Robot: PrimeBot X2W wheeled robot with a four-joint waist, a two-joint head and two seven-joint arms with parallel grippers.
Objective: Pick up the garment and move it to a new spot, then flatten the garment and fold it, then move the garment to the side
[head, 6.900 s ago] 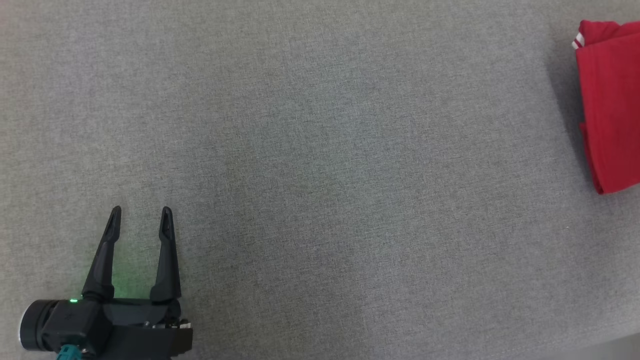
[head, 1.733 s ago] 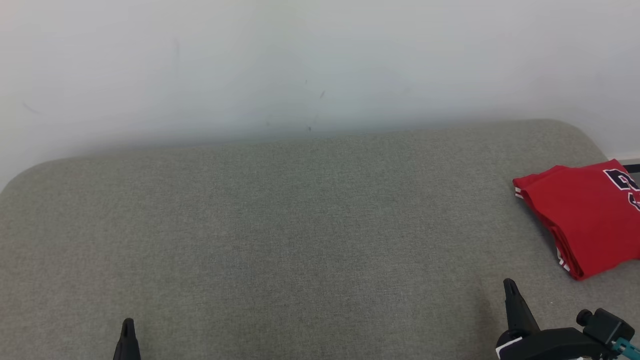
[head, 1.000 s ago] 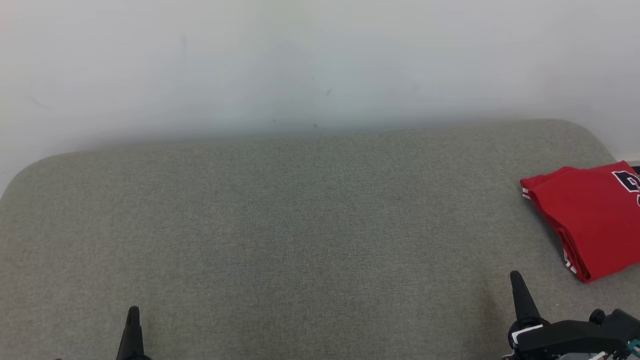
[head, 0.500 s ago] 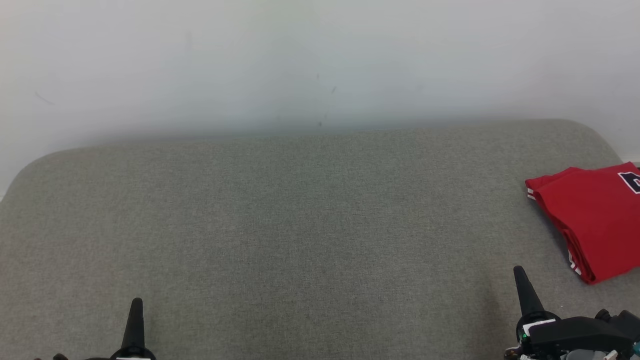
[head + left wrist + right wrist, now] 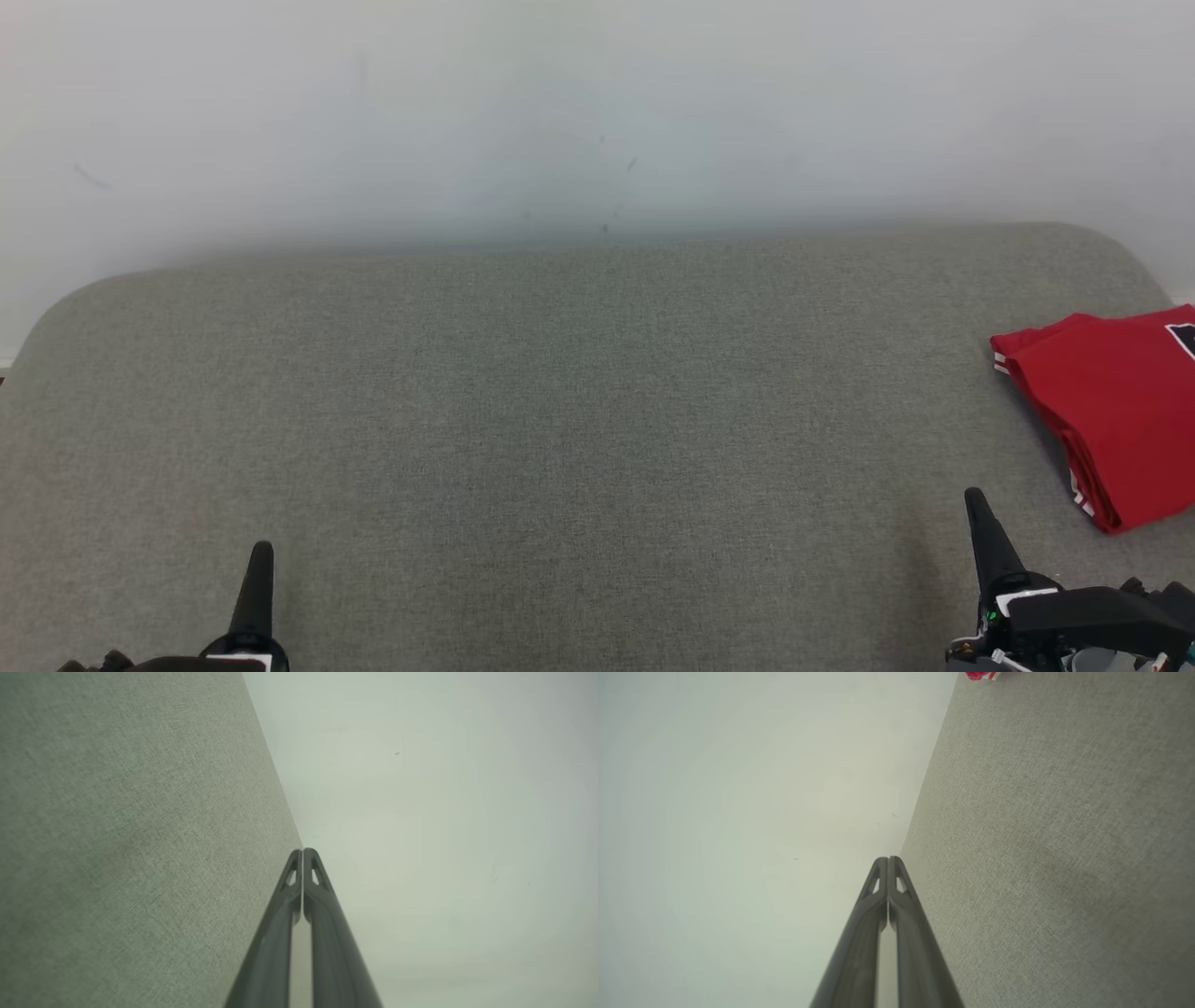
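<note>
The garment is red with white trim and dark lettering. It lies folded at the far right of the grey fabric surface, partly cut off by the head view's edge. A red sliver of the garment shows at the top of the right wrist view. My right gripper stands at the lower right, a short way in front of and left of the garment, shut and holding nothing. My left gripper is at the lower left, far from the garment, shut and empty. Both wrist views show the left gripper and right gripper with fingers pressed together.
A plain white wall rises behind the grey surface, whose back corners are rounded. The wide middle of the surface lies bare between my two grippers.
The head camera has tilted up, bringing the wall into view, and the garment sits a little further in from the edge. The left gripper has risen a little and closed; the right gripper has come lower, still shut.
</note>
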